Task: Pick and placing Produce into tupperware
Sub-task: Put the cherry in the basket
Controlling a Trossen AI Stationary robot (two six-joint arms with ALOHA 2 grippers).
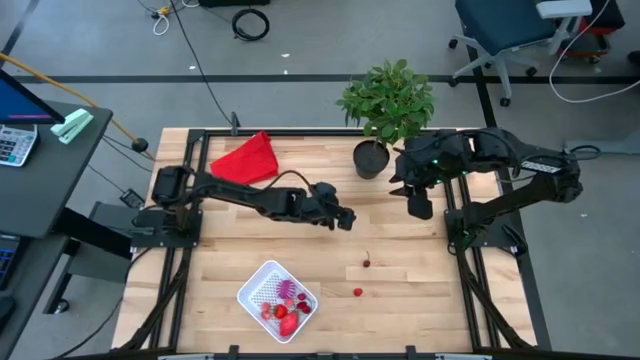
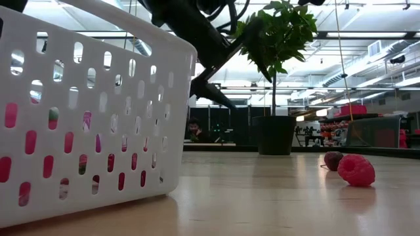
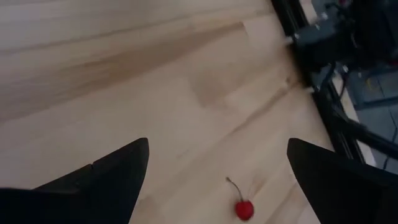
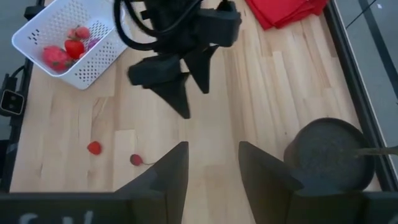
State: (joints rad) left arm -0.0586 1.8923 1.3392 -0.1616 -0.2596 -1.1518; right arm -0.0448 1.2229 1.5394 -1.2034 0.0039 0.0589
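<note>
The white tupperware [image 1: 278, 298] sits near the table's near edge and holds several red fruit pieces and a purple one [image 4: 68, 38]. A cherry [image 1: 367, 263] and a red berry [image 1: 358, 292] lie on the bare wood to its right; the low view shows the berry [image 2: 356, 169] in front of the cherry [image 2: 333, 160]. My left gripper [image 1: 342, 217] hovers open over mid-table, the cherry [image 3: 244, 210] just ahead of its fingers [image 3: 118, 174]. My right gripper [image 1: 418, 203] waits partly closed near the plant pot, with nothing between its fingers [image 4: 171, 171].
A black pot [image 1: 370, 158] with a green plant [image 1: 388, 98] stands at the far edge, close beside my right gripper. A red cloth [image 1: 248, 158] lies at the far left. The table's black frame rail [image 1: 458, 250] runs along the right side. Bare wood [image 1: 420, 300] spreads right of the tupperware.
</note>
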